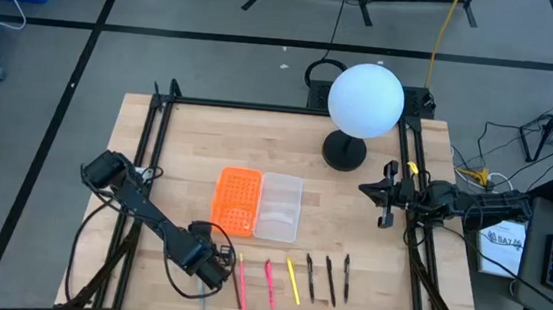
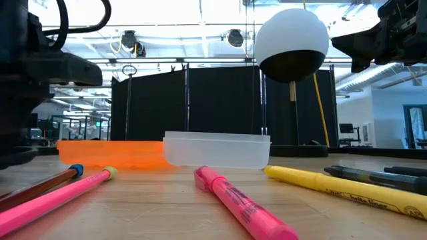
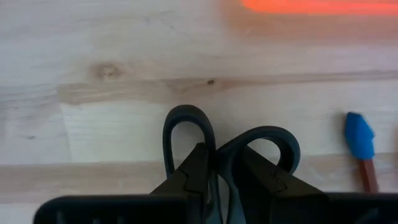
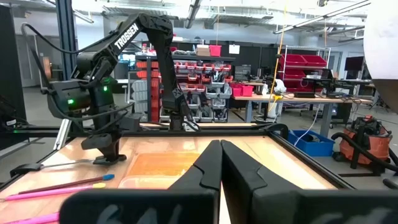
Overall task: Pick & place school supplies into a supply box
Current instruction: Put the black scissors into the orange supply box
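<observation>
The black-handled scissors (image 3: 186,127) sit between the fingers of my left gripper (image 3: 217,158), which stands near the table's near edge (image 1: 215,265) and is shut on them; their blades show beyond the gripper, pointing toward that edge. Several pens lie in a row beside it: a red-orange pencil (image 1: 241,277), a pink one (image 1: 269,280), a yellow one (image 1: 293,280) and dark ones (image 1: 329,280). The clear supply box (image 1: 278,207) rests flat on the table, joined to an orange panel (image 1: 236,202). My right gripper (image 1: 374,191) waits shut at the table's right edge. My left gripper pinches the scissors between its two fingers (image 3: 194,171) just behind the handle loops, where the two handles meet (image 3: 219,163). It comes from above, pointing down. Both loops (image 3: 268,144) stick out past the fingertips, close over the table; whether they are lifted clear I cannot tell.
A lamp with a white globe (image 1: 366,100) on a black base (image 1: 344,151) stands on the far right of the table. Black rails (image 1: 147,144) run along the left and right sides. Bare wood lies between the box and the row of pens.
</observation>
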Tool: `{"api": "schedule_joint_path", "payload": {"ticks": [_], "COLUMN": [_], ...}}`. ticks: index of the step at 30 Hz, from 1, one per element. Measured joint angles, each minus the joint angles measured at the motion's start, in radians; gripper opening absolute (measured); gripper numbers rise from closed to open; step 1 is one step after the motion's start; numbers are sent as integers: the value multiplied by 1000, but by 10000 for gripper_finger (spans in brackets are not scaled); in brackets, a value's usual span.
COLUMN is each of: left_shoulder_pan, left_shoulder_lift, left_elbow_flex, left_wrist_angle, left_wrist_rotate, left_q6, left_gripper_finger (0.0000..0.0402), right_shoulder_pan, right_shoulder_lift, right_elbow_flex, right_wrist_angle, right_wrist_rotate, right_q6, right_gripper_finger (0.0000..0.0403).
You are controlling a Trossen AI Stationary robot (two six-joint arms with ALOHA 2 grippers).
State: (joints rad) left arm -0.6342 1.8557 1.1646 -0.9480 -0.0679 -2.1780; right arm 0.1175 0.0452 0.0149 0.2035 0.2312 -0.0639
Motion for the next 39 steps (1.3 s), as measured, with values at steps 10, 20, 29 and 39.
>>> {"api": "schedule_joint_path", "payload": {"ticks": [10, 20, 29, 39], "left_shoulder_pan": [29, 189, 386, 586], "left_shoulder_lift": [-59, -83, -83, -80], "left_elbow_flex": [119, 373, 430, 430], "left_wrist_angle": [-135, -435, -455, -227], "left_wrist_rotate": [9, -57, -46, -37], "left_q6": [91, 353, 550, 765], "left_gripper_finger": [59, 59, 59, 59], "right_shoulder_pan": [0, 0, 0, 0], "right_shoulder_lift": [0, 0, 0, 0], "right_elbow_flex": [0, 0, 0, 0], "right_wrist_angle": [-14, -14, -14, -14], "right_wrist_rotate": [0, 1, 1, 2], "right_q6": [0, 0, 0, 0], "right_gripper_finger": [0, 0, 0, 0]}}
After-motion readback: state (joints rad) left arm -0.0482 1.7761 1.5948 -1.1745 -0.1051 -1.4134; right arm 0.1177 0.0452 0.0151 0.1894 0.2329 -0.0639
